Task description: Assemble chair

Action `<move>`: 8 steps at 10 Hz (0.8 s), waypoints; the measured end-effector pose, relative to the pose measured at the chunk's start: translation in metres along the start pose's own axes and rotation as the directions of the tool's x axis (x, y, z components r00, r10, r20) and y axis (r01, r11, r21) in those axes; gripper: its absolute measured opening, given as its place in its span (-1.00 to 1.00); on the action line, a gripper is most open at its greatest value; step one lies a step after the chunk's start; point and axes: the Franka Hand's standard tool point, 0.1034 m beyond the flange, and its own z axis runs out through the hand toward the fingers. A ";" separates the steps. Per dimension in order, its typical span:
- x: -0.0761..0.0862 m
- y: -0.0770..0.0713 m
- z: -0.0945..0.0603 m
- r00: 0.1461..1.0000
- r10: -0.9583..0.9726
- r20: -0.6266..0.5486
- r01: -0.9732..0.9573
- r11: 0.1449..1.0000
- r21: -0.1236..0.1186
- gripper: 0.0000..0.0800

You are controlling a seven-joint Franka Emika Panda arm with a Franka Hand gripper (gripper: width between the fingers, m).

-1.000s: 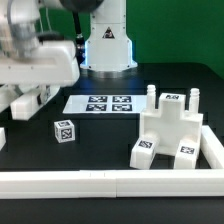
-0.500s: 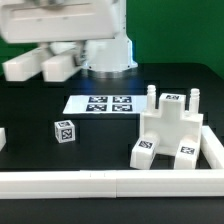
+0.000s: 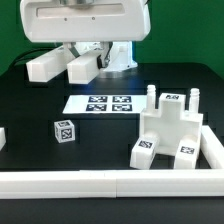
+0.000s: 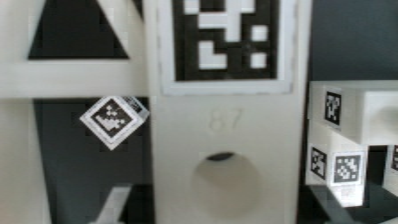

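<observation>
My gripper (image 3: 64,68) hangs high over the back of the table, left of the middle in the exterior view, under the wide white hand (image 3: 85,20). It is shut on a long white chair part (image 4: 222,120) that has a black-and-white tag at one end and a round hole nearer the jaws. The part fills the middle of the wrist view and leaves the fingers showing at its two sides, at the bottom. The partly built chair (image 3: 170,130), a blocky white body with two upright pegs and three tags, stands at the exterior view's right. It also shows in the wrist view as the tagged chair (image 4: 347,140).
The marker board (image 3: 105,103) lies flat mid-table. A small tagged cube (image 3: 65,131) sits left of centre, also visible as the cube (image 4: 116,120). A long white border rail (image 3: 110,182) runs along the front and up the right side. A small white piece (image 3: 2,137) pokes in at the left edge.
The hand has swung from the exterior view's left towards the middle and turned to face the camera, carrying the held part. Nothing on the table has moved.
</observation>
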 end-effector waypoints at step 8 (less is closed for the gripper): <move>0.019 -0.113 -0.015 0.998 -0.043 -0.036 0.041 0.997 -0.059 -0.29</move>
